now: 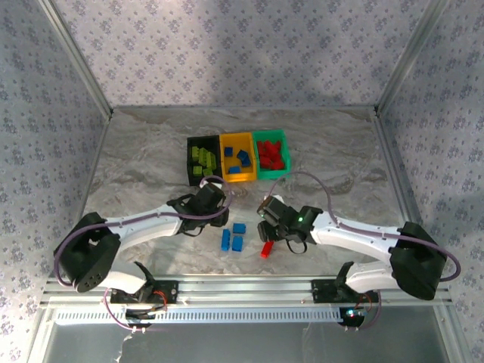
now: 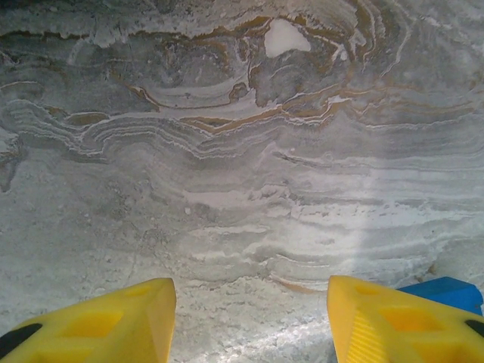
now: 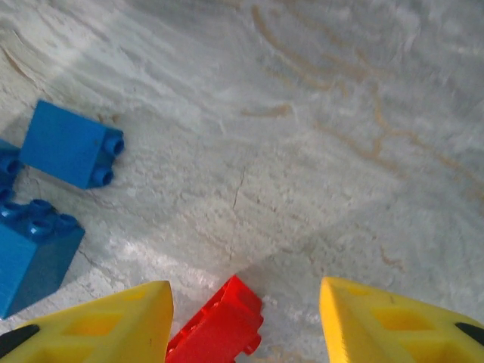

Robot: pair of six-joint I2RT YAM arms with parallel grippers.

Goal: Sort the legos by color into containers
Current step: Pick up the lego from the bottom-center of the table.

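Three containers stand side by side at the back centre: a black one [image 1: 190, 162] with lime green legos, an orange-yellow one [image 1: 237, 136] with blue legos, and a green one [image 1: 271, 134] with red legos. Three loose blue legos [image 1: 240, 228] lie on the table in front of them. A red lego [image 1: 266, 249] lies to their right. My right gripper [image 3: 246, 318] is open just above the red lego [image 3: 219, 325], which sits nearer its left finger. Three blue legos [image 3: 72, 144] lie off to its left. My left gripper [image 2: 252, 318] is open over bare table, with a blue lego [image 2: 446, 291] just outside its right finger.
The marble-patterned table [image 1: 136, 166] is walled by patterned panels at the back and sides. A metal rail [image 1: 242, 291] runs along the near edge where both arm bases are bolted. The left arm [image 1: 151, 223] and right arm [image 1: 355, 234] reach inward toward the loose legos.
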